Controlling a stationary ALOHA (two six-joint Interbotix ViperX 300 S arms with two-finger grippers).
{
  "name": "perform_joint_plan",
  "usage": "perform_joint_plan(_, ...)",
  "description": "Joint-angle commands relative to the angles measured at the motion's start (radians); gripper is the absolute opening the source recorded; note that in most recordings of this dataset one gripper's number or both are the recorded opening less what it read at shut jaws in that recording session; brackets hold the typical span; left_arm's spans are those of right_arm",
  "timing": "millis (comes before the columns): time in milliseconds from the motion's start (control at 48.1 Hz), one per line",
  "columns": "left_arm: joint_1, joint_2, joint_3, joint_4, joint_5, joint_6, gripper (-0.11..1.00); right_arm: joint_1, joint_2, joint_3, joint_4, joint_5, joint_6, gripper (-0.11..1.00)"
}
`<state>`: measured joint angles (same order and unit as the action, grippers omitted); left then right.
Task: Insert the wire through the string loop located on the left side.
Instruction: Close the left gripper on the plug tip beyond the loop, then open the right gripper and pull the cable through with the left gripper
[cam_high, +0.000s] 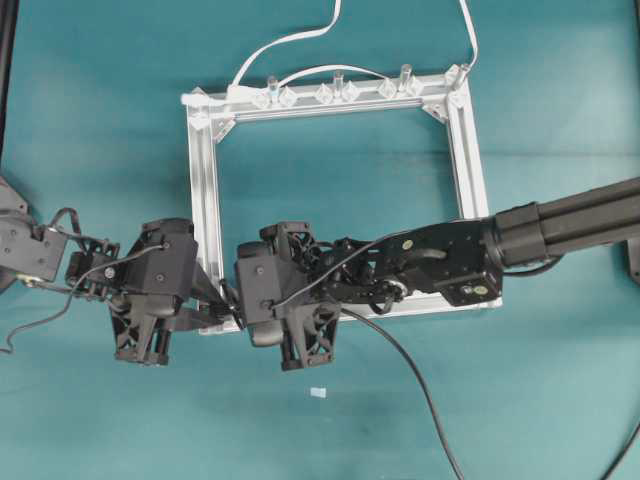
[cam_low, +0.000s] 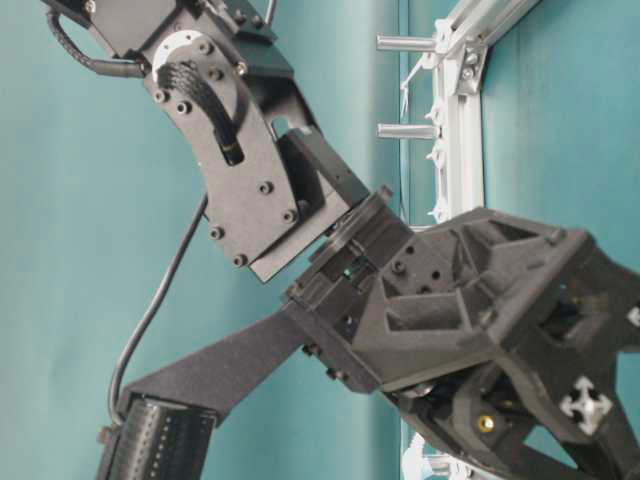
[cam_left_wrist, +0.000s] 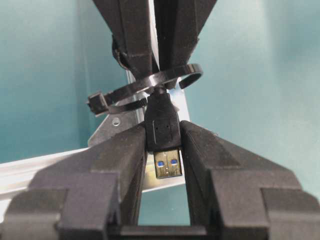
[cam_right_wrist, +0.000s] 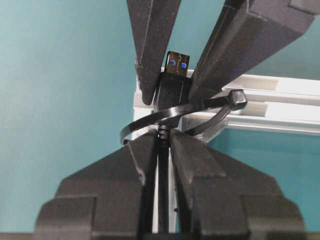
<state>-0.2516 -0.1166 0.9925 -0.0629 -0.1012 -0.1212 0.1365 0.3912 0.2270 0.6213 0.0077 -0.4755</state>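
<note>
Black wire (cam_left_wrist: 163, 129) clamped at its plug between the two fingers of the left hand (cam_left_wrist: 163, 137), fingers pressed flat against both sides of the plug body. Silver tip with blue inside poking out past the fingers toward the left wrist camera.

Just behind the plug, at the neck where cable meets plug, thin dark string loop (cam_left_wrist: 186, 75) ringed around the wire, with the plug on the left hand's side of it and the cable on the far side. Small locking head of the loop sticking out to one side, and a bit of pale blue just under the band.

Right hand (cam_right_wrist: 163, 145) closed on the cable itself, directly behind the loop, fingers together with only the thin cable between them. Both hands tip to tip, nearly touching, with the loop between them.

Seen from overhead, all of this at the lower left corner of a square aluminium frame (cam_high: 206, 190) lying flat on the teal worktop (cam_high: 90, 120). Rest of the black cable trailing from the right hand toward the lower right edge. White cable (cam_high: 290, 40) clipped along the frame's far bar, well apart from both hands.
</note>
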Motion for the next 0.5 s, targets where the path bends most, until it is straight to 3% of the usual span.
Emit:
perform_joint_plan(0, -0.002, -0.018, -0.031, 0.000, -0.011, -0.006, 0.22, 0.005, -0.026, -0.028, -0.002, 0.008, 0.000, 0.11)
perform_joint_plan(146, 0.000, -0.020, -0.035, 0.000, -0.006, -0.006, 0.22, 0.005, -0.026, -0.026, -0.003, 0.011, 0.002, 0.15)
perform_joint_plan(374, -0.002, -0.020, -0.040, 0.000, -0.005, -0.006, 0.22, 0.008, -0.029, -0.023, -0.003, -0.012, 0.002, 0.79)
perform_joint_plan(437, -0.002, -0.018, -0.041, 0.000, -0.003, -0.006, 0.22, 0.008, -0.031, -0.021, -0.002, -0.015, 0.002, 0.89)
perform_joint_plan(478, -0.002, -0.018, -0.043, 0.000, -0.002, -0.006, 0.22, 0.008, -0.031, -0.020, -0.003, -0.015, 0.002, 0.90)
